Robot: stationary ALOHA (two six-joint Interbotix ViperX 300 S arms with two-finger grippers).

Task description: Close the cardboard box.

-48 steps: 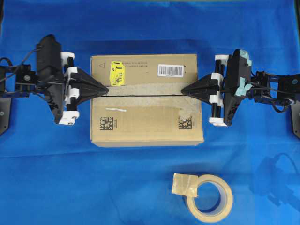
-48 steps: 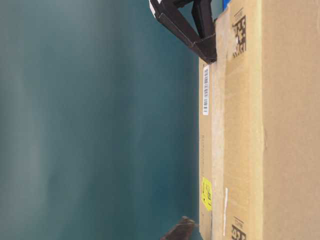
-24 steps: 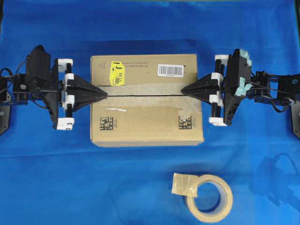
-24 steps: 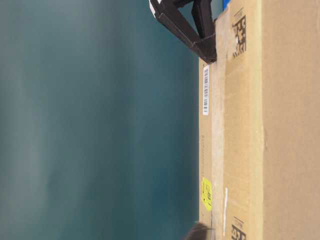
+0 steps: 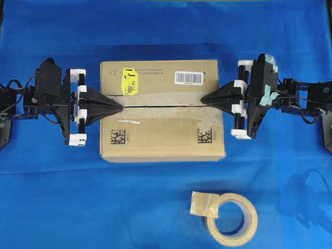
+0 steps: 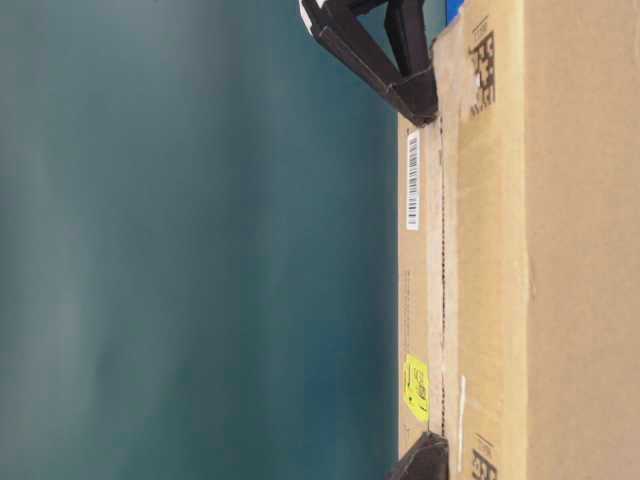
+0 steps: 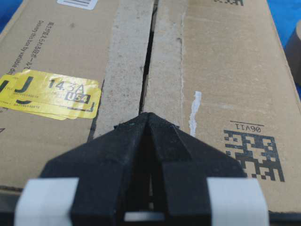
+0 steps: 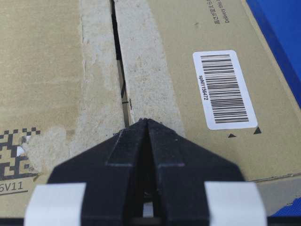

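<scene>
**Flaps down, seam nearly shut**

Cardboard box (image 5: 162, 110) sits mid-table on the blue cloth, its two long flaps folded flat and meeting along a thin dark seam; closing looks almost complete, with only that slight gap left. Left gripper (image 5: 120, 107), fingers pressed together, rests its tip on the seam at 9 o'clock. Right gripper (image 5: 203, 100), likewise pinched shut on nothing, presses at 3 o'clock. Half a second back, the left tip was just above the seam; it has since come down onto it. Tape roll (image 5: 232, 216) lies at 5 o'clock.
</scene>
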